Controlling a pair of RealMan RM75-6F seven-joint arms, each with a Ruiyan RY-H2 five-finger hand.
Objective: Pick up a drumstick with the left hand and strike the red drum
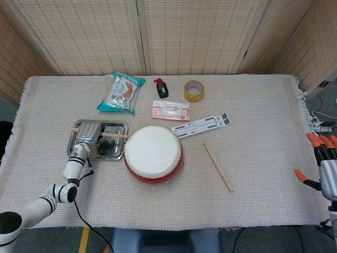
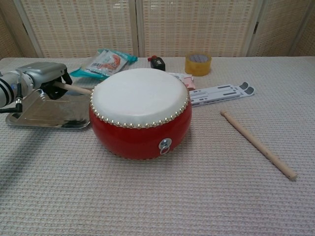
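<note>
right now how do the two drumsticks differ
The held drumstick is gripped by the left hand, over the metal tray, pointing toward the red drum; the loose drumstick lies free on the tablecloth, right of the drum. The held one is partly hidden by the hand; the loose one shows whole. Both are plain light wood.

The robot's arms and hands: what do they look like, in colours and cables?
The left arm is white with black rings at the joints, and a thin black cable runs along it. The left hand has a silver-grey shell over dark fingers. The right hand is grey with orange fingertips.
</note>
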